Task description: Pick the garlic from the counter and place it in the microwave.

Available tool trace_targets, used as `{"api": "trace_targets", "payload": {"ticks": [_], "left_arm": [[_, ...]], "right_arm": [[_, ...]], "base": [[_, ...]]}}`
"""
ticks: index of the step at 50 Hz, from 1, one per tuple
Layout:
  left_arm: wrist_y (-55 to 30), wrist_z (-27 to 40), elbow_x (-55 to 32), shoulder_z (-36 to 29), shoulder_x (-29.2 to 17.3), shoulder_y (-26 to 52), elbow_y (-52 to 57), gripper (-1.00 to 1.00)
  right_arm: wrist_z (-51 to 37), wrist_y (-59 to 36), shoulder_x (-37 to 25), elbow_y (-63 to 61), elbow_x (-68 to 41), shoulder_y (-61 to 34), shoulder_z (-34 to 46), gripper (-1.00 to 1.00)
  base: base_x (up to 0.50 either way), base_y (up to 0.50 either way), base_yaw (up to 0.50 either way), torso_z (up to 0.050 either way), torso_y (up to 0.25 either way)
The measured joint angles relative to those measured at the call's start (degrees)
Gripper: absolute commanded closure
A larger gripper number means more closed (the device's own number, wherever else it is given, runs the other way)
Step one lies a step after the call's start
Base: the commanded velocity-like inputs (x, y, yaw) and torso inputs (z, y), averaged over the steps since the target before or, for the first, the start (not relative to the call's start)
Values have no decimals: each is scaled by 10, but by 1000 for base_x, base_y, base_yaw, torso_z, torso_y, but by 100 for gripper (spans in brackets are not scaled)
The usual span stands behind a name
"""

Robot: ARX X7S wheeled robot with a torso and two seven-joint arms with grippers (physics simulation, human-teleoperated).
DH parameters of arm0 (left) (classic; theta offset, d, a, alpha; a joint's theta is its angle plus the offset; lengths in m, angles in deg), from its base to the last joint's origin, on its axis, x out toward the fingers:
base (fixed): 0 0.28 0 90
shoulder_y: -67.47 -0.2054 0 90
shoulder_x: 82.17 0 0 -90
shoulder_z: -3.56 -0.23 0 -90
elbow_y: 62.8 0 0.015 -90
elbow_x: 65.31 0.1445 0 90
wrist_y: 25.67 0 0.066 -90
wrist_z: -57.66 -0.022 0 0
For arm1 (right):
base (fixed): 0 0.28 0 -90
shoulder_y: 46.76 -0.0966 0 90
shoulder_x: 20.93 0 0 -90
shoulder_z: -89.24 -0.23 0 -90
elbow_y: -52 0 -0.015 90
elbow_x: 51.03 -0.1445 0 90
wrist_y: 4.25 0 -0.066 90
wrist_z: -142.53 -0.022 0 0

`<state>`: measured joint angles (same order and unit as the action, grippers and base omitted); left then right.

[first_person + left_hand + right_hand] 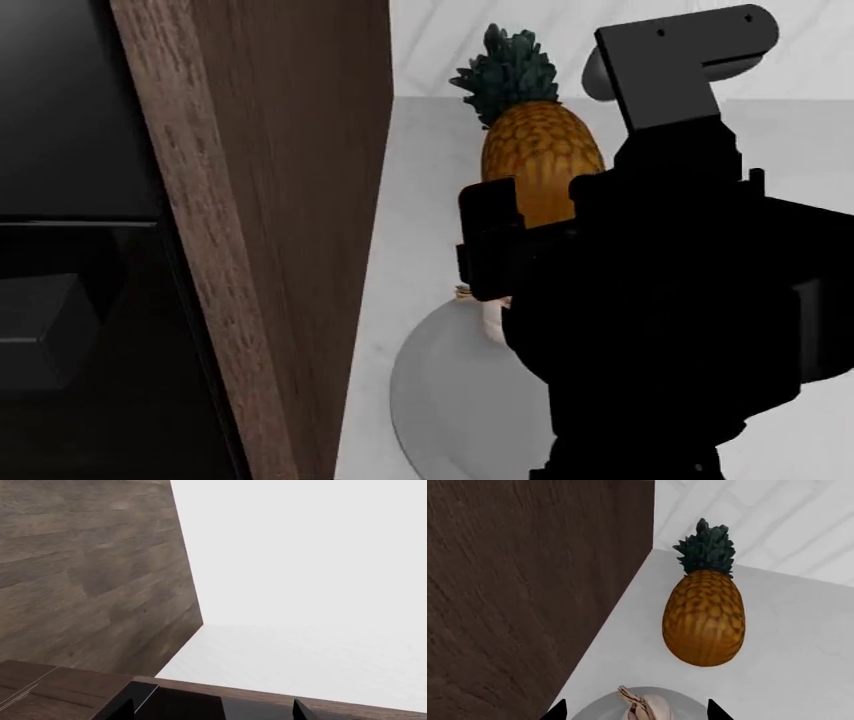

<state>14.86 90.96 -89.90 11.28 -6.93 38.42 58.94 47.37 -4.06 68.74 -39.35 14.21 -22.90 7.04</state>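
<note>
While the wood-brown cabinet side [274, 240] fills the head view from twelve to six o'clock, the counter [800, 645] runs white to its right, ending at the back wall. Next in size is the right arm, a black mass covering the head view from three to six o'clock. The pineapple [704, 622] lies at about one o'clock from the round grey plate [461, 400], crown pointing to the wall. Smallest is the garlic [644, 707], which sits on the plate close to its far rim.

The right gripper [635, 711] hovers directly over the bulb with its two finger tips (only the tips show in the wrist view) spread wide at either side of it, holding nothing yet. How the left gripper's [213, 710] jaws stand I cannot tell; its camera shows mostly cabinet and blank wall.

I judge the garlic light, firm and papery-skinned, so apt to roll or slip; closing across its widest belly, with stem and root left free, looks safest, with moderate squeeze.

Room is tight at nine o'clock, where the cabinet edge stands near, and at twelve, where the pineapple lies. Straight up looks open. The microwave shows at the left, in the cabinet.
</note>
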Motion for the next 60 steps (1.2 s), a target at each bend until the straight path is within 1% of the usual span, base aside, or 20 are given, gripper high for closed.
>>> {"api": "trace_targets", "payload": {"ticks": [3, 13, 20, 35, 60], "left_arm": [[0, 0, 0, -1, 0, -1, 1, -100], [2, -4, 1, -5, 2, -4, 1, -100], [15, -5, 12, -14, 5, -8, -5, -100], [11, 0, 22, -23, 3, -13, -11, -100], [12, -3, 23, -27, 4, -16, -12, -100]], "right_arm": [[-33, 0, 0, 4, -35, 1, 0, -100], [-199, 0, 0, 18, -200, 6, -1, -100], [-273, 0, 0, 24, -268, 16, 0, -100], [-355, 16, -6, 47, -334, 33, -5, -100], [-450, 93, -9, 138, -408, 36, -44, -100]], "base": [[0, 0, 0, 0, 0], [0, 0, 0, 0, 0], [0, 0, 0, 0, 0], [0, 0, 0, 0, 0], [0, 0, 0, 0, 0]]}}
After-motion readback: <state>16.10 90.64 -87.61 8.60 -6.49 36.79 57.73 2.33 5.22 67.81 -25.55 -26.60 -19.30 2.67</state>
